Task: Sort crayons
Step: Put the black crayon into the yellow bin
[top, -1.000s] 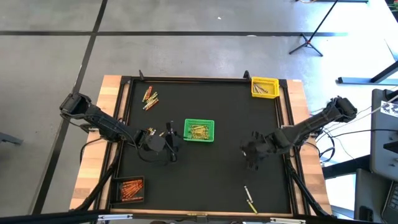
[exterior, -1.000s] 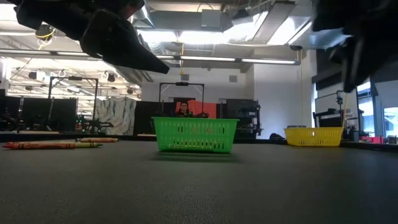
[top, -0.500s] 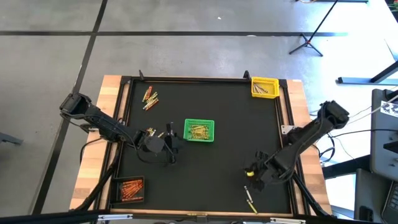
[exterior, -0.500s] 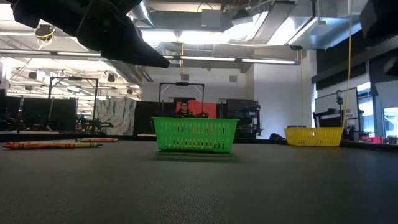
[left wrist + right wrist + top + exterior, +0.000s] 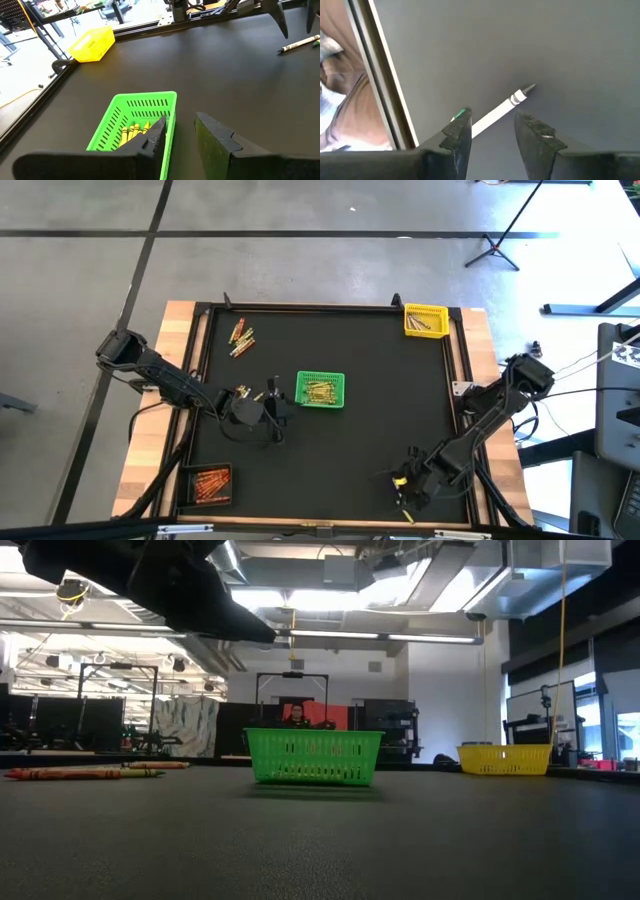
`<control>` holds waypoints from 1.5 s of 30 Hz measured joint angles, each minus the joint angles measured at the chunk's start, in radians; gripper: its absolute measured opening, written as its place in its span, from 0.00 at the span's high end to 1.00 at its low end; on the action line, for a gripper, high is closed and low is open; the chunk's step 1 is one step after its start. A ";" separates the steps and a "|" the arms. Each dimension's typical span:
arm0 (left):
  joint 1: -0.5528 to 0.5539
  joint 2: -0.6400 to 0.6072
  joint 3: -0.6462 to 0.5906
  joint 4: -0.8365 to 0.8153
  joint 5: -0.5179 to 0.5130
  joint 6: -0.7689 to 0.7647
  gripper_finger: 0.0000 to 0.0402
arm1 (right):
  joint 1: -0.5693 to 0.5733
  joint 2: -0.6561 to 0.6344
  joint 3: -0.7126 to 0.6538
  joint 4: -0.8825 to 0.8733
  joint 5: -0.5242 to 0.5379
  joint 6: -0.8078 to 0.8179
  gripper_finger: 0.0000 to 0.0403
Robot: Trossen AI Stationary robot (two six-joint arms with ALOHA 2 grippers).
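Right gripper (image 5: 492, 131) spread over a thin white crayon (image 5: 507, 104), its lower end hidden.
I count two baskets in the low view; left gripper (image 5: 180, 132) spread, empty.

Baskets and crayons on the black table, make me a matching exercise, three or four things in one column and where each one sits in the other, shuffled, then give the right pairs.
Things:
1. Green mesh basket
2. Yellow mesh basket
3. Black basket of orange crayons
4. Loose pile of red, orange and yellow crayons

Places, as the high view shows them:
A. Top right corner of the black table mat
B. Bottom left corner of the mat
C. Near the middle of the mat, just right of the left gripper
D. Upper left part of the mat, lying outside any basket

Pairs: 1-C, 2-A, 3-B, 4-D
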 joint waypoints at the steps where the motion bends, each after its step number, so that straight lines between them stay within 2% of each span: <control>1: 0.000 0.000 0.000 0.000 0.000 -0.004 0.78 | 0.006 0.000 0.000 0.000 0.008 0.013 0.64; 12: 0.000 0.000 0.000 -0.001 0.000 -0.033 0.78 | 0.010 0.093 0.002 0.011 0.027 0.045 0.64; 20: 0.000 0.000 0.000 0.000 0.000 -0.032 0.78 | 0.011 0.105 0.005 -0.009 0.068 0.013 0.65; 24: 0.000 0.000 0.000 0.005 0.000 -0.032 0.78 | 0.012 0.113 0.005 -0.017 0.084 -0.029 0.72; 32: 0.000 0.000 0.000 0.005 0.000 -0.032 0.78 | 0.012 0.134 0.003 -0.028 0.095 -0.134 0.96; 35: 0.000 0.000 0.000 0.005 0.000 -0.032 0.78 | 0.011 0.134 0.003 -0.026 0.101 -0.142 0.98; 40: 0.000 0.000 0.000 0.005 0.000 -0.032 0.78 | 0.011 0.135 0.002 -0.025 0.103 -0.167 0.94; 45: -0.006 0.000 0.000 0.005 0.000 -0.033 0.78 | 0.011 0.114 0.001 -0.023 0.109 -0.227 0.98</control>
